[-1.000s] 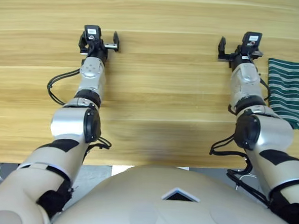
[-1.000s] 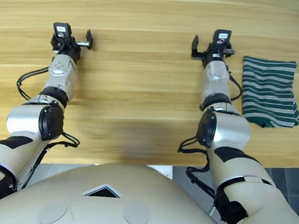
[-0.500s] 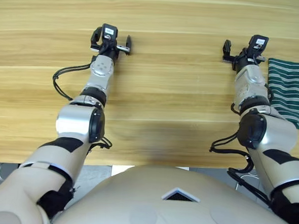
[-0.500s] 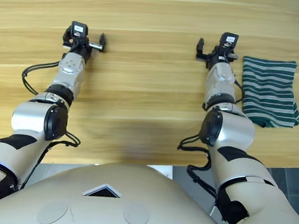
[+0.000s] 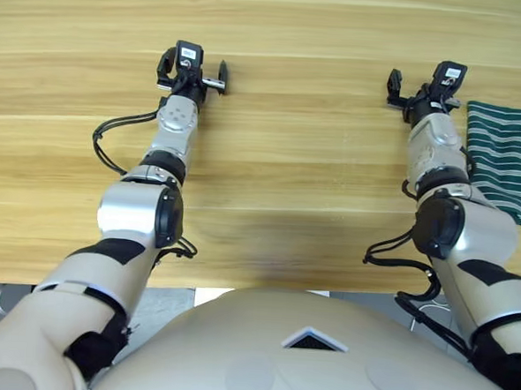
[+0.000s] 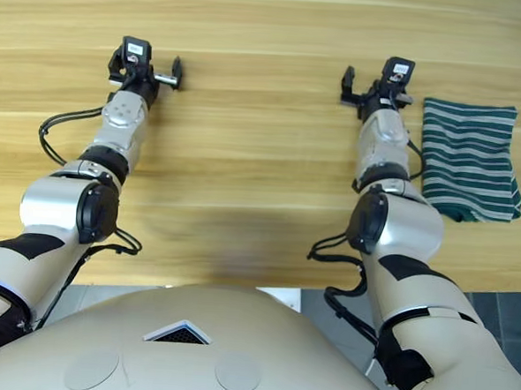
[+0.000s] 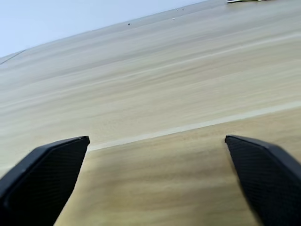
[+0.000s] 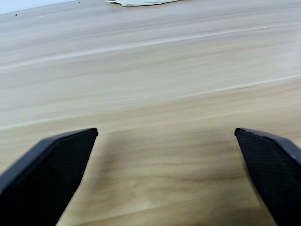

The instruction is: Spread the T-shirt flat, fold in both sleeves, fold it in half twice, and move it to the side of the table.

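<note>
T-shirt (image 6: pixel 471 159) lies folded, long axis seemingly running front-to-back.

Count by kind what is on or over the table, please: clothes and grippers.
Folded striped T-shirt: 1
Open grippers, the left gripper and the right gripper: 2
Total: 3
</note>
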